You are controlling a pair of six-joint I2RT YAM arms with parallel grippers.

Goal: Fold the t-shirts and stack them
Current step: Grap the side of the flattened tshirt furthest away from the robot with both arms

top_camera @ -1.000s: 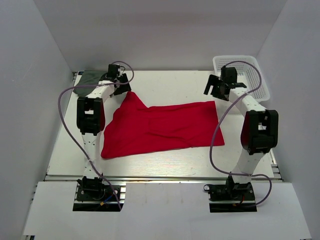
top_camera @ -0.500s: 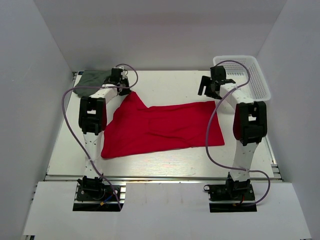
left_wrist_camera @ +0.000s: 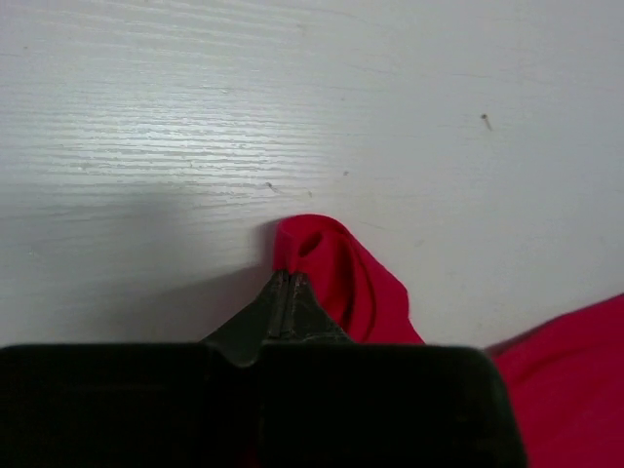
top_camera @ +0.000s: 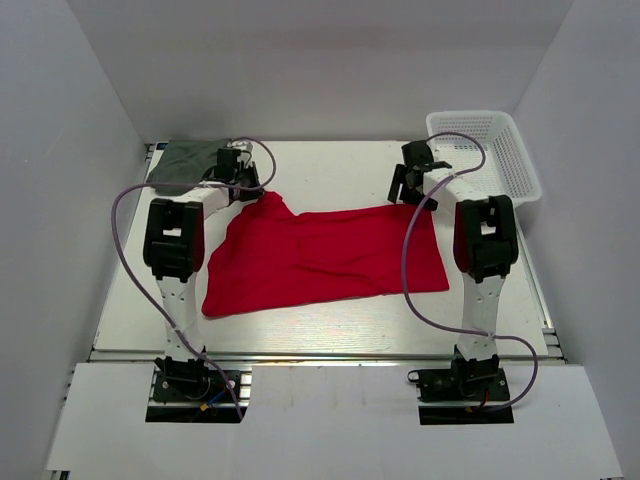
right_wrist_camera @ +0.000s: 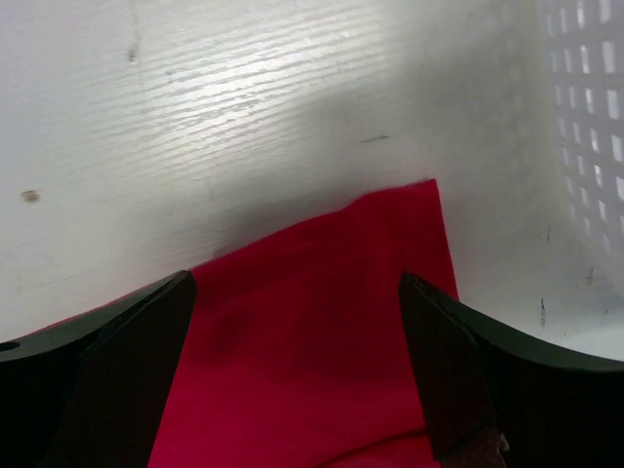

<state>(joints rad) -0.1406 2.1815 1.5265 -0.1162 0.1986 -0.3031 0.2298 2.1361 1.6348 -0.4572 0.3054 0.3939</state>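
The left arm (top_camera: 172,237) rises from its base at seven o'clock in the overhead view and reaches toward eleven o'clock, its wrist bent over toward three o'clock. The left gripper (left_wrist_camera: 284,276) has its jaws pressed together, pinching a small fold of the red t-shirt (left_wrist_camera: 341,278). The right arm (top_camera: 485,237) stands from its base at five o'clock and stretches toward twelve, wrist turned toward ten o'clock. The right gripper (right_wrist_camera: 294,283) hangs with its fingers spread wide, gripping nothing.

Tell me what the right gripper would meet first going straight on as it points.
Probably the red t-shirt: its far right corner sits squarely ahead of the open right gripper, with the table beneath. How high the gripper hangs is unclear.
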